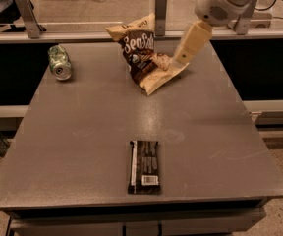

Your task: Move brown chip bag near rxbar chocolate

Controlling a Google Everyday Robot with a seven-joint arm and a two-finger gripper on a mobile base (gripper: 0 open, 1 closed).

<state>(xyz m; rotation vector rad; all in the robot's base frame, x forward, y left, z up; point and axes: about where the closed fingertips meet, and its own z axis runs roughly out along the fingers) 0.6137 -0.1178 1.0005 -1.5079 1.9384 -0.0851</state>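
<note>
Brown chip bag (144, 58) at the far edge of the desk (82, 132), hand (180, 58) at its right side.
You see the hand reach in from upper right to the bag's right corner; open or gripping, you cannot tell. The rxbar chocolate (144, 167) lies flat near the front edge, well apart. A green can (59, 69) lies on its side, far left.

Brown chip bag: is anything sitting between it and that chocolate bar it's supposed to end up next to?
Nothing visible: only table surface lies between the brown chip bag and the rxbar chocolate. The green can lies off to the left. The gripper is at the bag's right edge.
</note>
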